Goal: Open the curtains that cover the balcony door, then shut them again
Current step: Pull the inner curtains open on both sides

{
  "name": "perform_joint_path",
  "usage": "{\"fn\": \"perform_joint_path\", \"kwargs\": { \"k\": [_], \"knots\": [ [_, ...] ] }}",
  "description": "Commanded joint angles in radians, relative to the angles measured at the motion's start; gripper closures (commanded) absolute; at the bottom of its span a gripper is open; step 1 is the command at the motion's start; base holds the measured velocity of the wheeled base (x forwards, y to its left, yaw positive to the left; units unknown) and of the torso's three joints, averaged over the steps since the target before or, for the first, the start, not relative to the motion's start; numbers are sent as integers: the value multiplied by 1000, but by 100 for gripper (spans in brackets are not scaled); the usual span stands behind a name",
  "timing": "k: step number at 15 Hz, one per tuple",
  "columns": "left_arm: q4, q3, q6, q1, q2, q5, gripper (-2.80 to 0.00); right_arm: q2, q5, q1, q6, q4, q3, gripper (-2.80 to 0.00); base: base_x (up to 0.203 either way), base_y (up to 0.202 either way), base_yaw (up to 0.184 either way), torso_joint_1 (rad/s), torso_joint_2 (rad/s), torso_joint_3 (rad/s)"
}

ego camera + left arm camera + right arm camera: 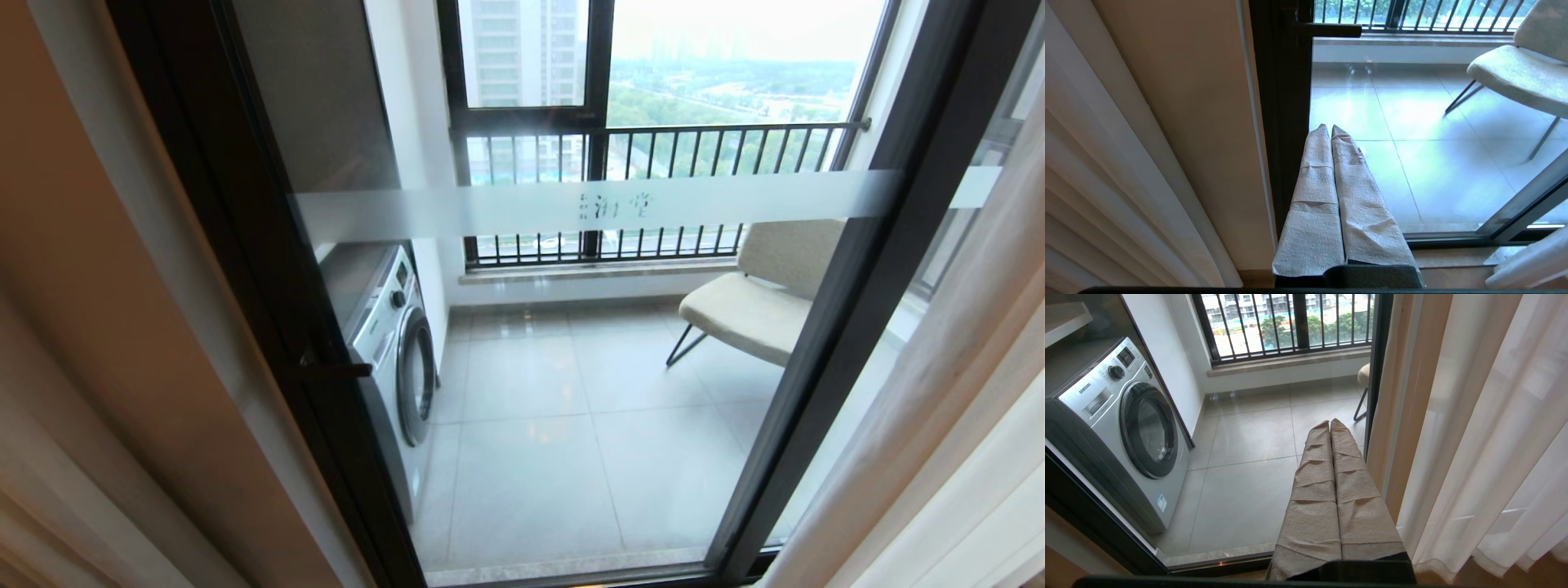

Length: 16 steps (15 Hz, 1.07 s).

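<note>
Presently: curtains (106,343) drawn back to both sides, leaving the balcony door (571,208) glass uncovered between them. Left pincer (1327,127) and right pincer (1329,422) both closed, empty, pointing toward the door; washing machine (1122,428) and chair (755,302) beyond.

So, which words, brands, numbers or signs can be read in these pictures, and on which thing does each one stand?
"SAMSUNG": on the front panel of the washing machine, readable in the right wrist view.
Small characters on the frosted stripe of the balcony door: too blurred to read with certainty.
Blue and white sticker low on the washing machine: too small to read.
Markings around its control knob: too small to read.
</note>
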Motion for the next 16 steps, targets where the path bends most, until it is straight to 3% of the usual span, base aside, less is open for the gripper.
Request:
{"fn": "perform_joint_path", "kwargs": {
  "k": [1,16],
  "knots": [
    [38,5,4,-7,-126,2,0,2,0,0,0,0,0,0,0,0,0,0,0,0],
    [42,6,4,-7,-166,2,0,1,0,0,0,0,0,0,0,0,0,0,0,0]
  ]
}}
